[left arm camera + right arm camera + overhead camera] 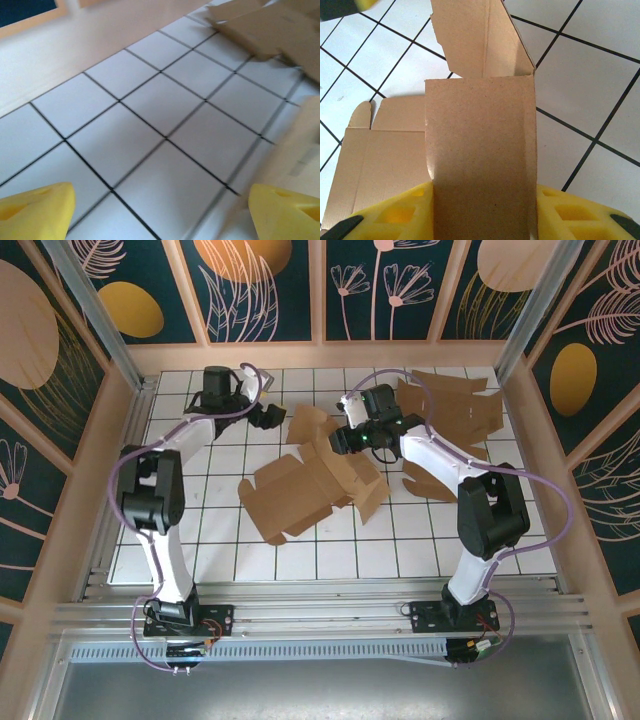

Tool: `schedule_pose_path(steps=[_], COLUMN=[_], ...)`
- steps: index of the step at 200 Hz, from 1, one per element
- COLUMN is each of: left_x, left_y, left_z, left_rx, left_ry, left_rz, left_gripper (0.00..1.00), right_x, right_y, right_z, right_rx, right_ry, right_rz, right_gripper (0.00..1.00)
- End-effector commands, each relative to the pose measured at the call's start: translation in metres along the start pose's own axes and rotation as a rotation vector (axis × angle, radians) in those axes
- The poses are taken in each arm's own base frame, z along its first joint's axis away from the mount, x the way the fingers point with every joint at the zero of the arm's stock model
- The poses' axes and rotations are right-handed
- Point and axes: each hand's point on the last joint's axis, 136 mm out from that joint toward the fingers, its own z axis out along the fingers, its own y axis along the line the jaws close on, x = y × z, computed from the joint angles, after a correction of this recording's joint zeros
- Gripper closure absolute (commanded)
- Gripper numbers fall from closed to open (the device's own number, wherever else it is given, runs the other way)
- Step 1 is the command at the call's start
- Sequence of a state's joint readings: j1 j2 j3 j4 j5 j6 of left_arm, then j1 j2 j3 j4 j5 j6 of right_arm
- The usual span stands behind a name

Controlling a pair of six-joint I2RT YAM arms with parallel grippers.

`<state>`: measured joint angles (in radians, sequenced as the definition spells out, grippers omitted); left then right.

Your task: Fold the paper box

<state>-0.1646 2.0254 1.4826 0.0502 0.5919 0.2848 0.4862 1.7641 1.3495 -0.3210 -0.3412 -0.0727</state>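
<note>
While your right gripper (pixel 482 220) is clamped on the paper box (pixel 300 490), your left gripper (pixel 160 215) holds nothing.

Look at the right wrist view first. The two yellow fingers (pixel 395 217) press against opposite edges of a brown cardboard panel (pixel 480 150) that rises between them. The jaws are partly closed, with that panel gripped. Beyond the panel a second flap (pixel 480 40) stands up with a crease running down it. To the left, a wider section of the box lies flat on the tiles and ends in a small rounded tab (pixel 360 112).

From above, you see the box as an opened-out, mostly flat blank near the middle of the white tiled table (pixel 220 540), between the two arms. Its far right part sits under the right gripper.

Your left gripper is at the far side of the table, just beside the box's raised far flap. In the left wrist view its yellow fingertips sit in the two bottom corners, spread wide, with bare tile between them. Blurred cardboard runs along the right edge of that view, just above the right fingertip. You cannot tell from the blur whether it touches.

A loose pile of cardboard blanks (pixel 455 405) lies at the far right of the table, behind the right arm and apart from the box being worked.
</note>
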Motion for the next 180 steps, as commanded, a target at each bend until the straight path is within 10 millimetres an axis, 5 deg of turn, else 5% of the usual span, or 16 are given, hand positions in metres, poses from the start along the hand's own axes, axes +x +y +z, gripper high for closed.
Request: schedule_pose_path(steps=[1, 37, 124, 180], left_x=[0.006, 0.01, 0.034, 0.044], left_y=[0.015, 0.001, -0.084, -0.112], left_z=[0.022, 0.039, 0.027, 0.034], left_rx=[-0.012, 0.143, 0.532, 0.622], left_ry=[0.016, 0.024, 0.085, 0.149], left_rz=[0.015, 0.019, 0.222, 0.276], left_gripper=[0.13, 0.17, 0.32, 0.34], right_x=[-0.013, -0.013, -0.013, -0.012], right_y=[0.009, 0.009, 0.009, 0.017], right_z=[-0.012, -0.009, -0.007, -0.004], right_rx=[-0.014, -0.019, -0.025, -0.097], right_ry=[-0.027, -0.018, -0.019, -0.015], right_rz=[-0.04, -0.04, -0.034, -0.013], right_gripper=[0.57, 0.57, 0.56, 0.53])
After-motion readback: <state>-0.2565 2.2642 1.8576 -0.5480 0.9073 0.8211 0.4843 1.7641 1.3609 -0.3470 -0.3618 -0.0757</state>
